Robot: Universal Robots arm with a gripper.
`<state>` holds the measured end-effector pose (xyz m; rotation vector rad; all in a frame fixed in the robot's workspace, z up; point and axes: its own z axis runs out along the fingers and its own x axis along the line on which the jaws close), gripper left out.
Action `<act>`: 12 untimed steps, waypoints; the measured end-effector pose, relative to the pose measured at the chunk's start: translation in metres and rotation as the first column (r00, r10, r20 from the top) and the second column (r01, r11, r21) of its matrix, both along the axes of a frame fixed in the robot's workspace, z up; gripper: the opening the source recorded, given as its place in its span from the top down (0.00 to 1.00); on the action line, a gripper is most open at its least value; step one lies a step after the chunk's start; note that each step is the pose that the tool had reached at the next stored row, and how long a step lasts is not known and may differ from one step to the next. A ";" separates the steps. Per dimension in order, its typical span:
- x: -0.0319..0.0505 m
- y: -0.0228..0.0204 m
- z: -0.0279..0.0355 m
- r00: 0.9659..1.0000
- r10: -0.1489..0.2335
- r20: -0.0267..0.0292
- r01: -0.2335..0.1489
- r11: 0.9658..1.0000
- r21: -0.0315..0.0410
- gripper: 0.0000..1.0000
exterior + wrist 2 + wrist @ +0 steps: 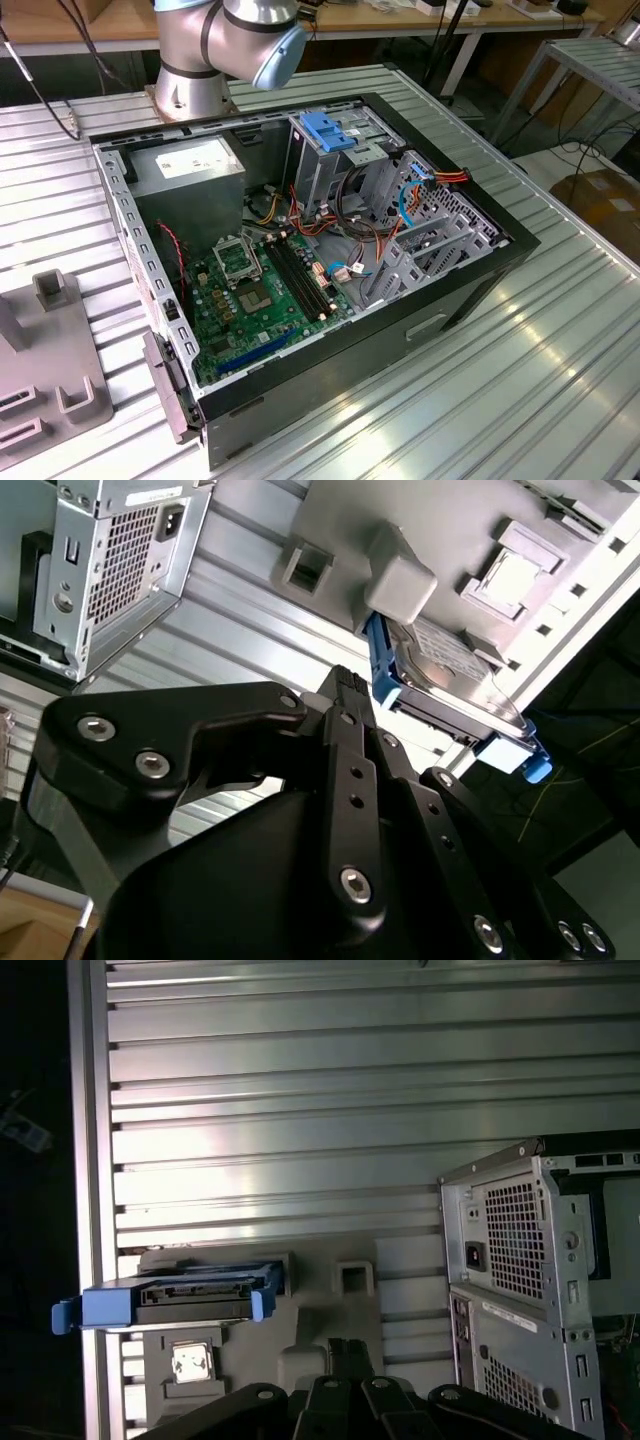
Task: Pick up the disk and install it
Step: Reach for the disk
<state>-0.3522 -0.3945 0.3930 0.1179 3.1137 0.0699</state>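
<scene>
Sitting in a grey fixture (310,1322) on the counter (300,1110), at eight o'clock from the open computer case (450,310), the disk (195,1295) looks stiff, dense and shock-sensitive; its blue side rails are probably the best hold. The gripper (348,1345) hovers nearby, closed on nothing. The case holds a motherboard (260,290), cables and a drive cage (330,150).

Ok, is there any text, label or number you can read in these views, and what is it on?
No text is legible in any view.
White label on the power supply: print too small to read.
Top label on the disk: blurred, unreadable.
Markings on the motherboard: too small to read.
</scene>
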 end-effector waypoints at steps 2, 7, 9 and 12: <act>-0.0055 0.0003 0.0000 1.000 0.000 0.000 0.000 1.000 0.000 0.90; -0.0187 0.0014 -0.0001 1.000 0.000 0.000 0.000 1.000 0.000 0.90; -0.0255 0.0016 -0.0002 1.000 0.000 0.000 0.000 1.000 0.000 0.90; -0.0385 0.0017 -0.0002 1.000 0.000 -0.001 0.000 1.000 0.000 0.90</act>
